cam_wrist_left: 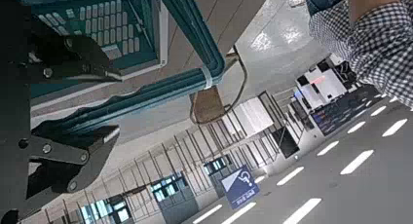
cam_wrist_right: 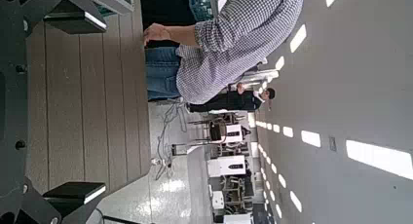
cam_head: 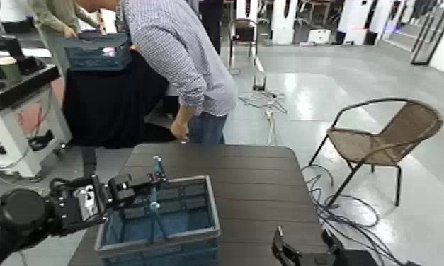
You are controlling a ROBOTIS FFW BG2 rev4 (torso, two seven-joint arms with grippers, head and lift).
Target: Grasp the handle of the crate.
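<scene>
The blue lattice crate (cam_head: 189,206) with a grey rim stands at the near left of the dark table (cam_head: 253,184). Its thin light-blue handle (cam_head: 154,170) stands upright over the crate's middle. My left gripper (cam_head: 148,188) reaches in from the left at the handle. In the left wrist view the left gripper (cam_wrist_left: 110,103) is closing, with the handle bar (cam_wrist_left: 166,88) running between its fingers (cam_wrist_left: 73,60) above the crate's lattice (cam_wrist_left: 107,19). My right gripper (cam_head: 302,251) is open and empty over the table's near right; its fingers (cam_wrist_right: 83,15) are wide apart.
A person (cam_head: 175,64) in a checked shirt bends beyond the table's far edge, one hand (cam_head: 178,131) near it. A wicker chair (cam_head: 380,141) stands at the right. A darker crate (cam_head: 97,53) sits on a black-draped table behind. Cables (cam_head: 338,209) lie on the floor.
</scene>
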